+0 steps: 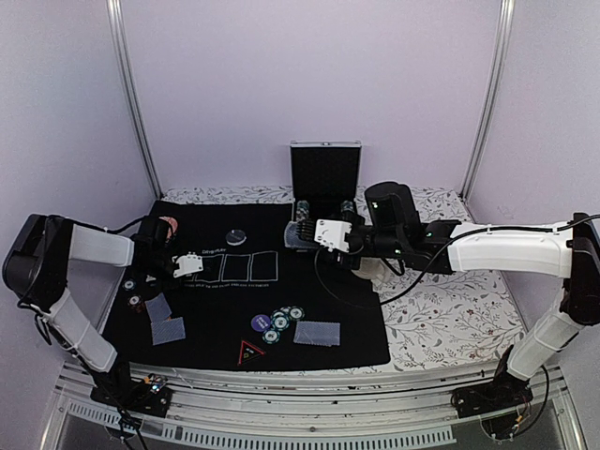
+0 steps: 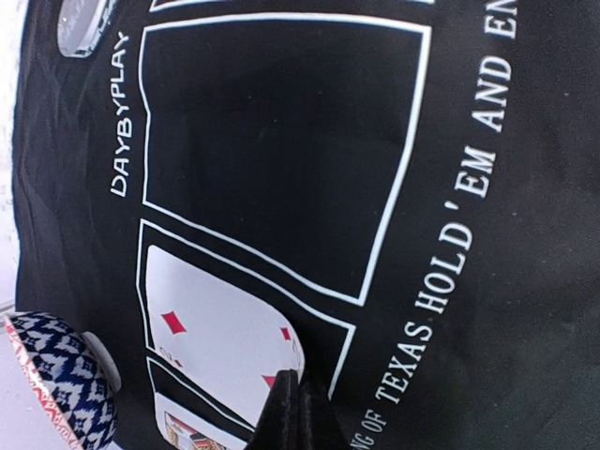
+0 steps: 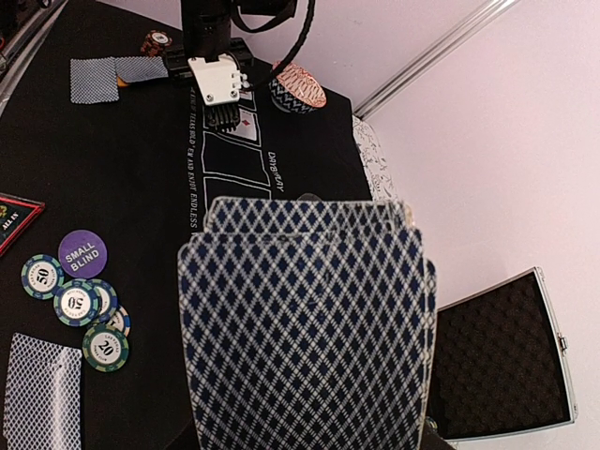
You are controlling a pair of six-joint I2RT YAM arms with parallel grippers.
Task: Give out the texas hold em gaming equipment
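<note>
Blue-backed card stack [image 3: 309, 328] sits clamped in the right tool [image 1: 306, 234] above the far edge of the black mat [image 1: 216, 323]. Left tool [image 2: 300, 412], fingers together, touches a face-up diamond card [image 2: 211, 328] lying on the mat's left side.

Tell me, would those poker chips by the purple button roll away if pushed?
Probably not: the poker chips lie flat on the black mat, so they would likely slide. They overlap, so pushing one would probably nudge the others.
</note>
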